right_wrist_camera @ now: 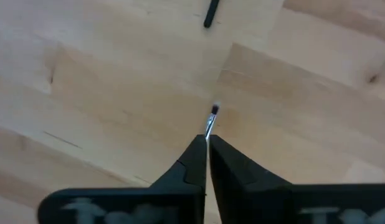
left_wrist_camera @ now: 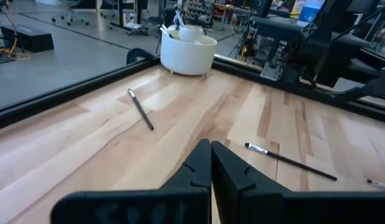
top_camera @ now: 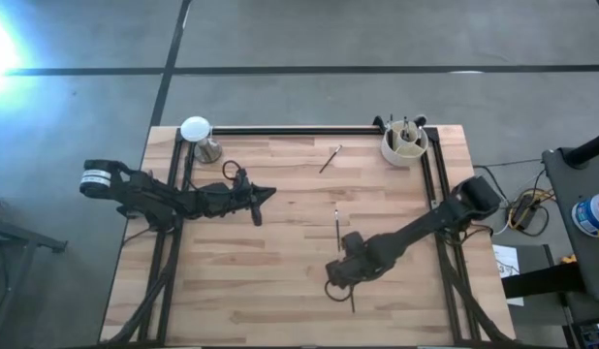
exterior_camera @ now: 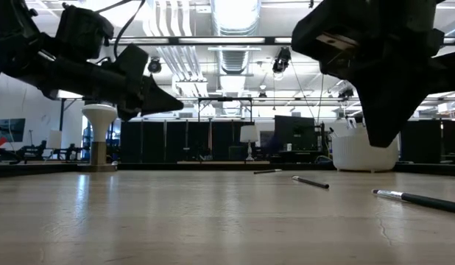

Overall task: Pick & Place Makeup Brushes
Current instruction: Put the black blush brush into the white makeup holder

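Note:
Three makeup brushes lie flat on the wooden table: one (top_camera: 331, 158) at the far middle, one (top_camera: 336, 225) in the middle, and one (top_camera: 351, 301) near the front, partly under my right gripper. My right gripper (top_camera: 343, 278) hangs above that third brush, pointing down, shut and with nothing in it. The brush's tip (right_wrist_camera: 212, 115) shows just past its fingertips (right_wrist_camera: 207, 140). In the low view the gripper (exterior_camera: 382, 141) is clear of the table. My left gripper (top_camera: 268, 194) hovers at the left, pointing level toward the right, shut and with nothing in it (left_wrist_camera: 210, 149).
A white ribbed cup (top_camera: 404, 143) holding a few brushes stands at the far right corner. A white-topped stand (top_camera: 197, 136) is at the far left corner. A black frame rail (top_camera: 290, 130) runs along the far edge. Bare wood lies between the arms.

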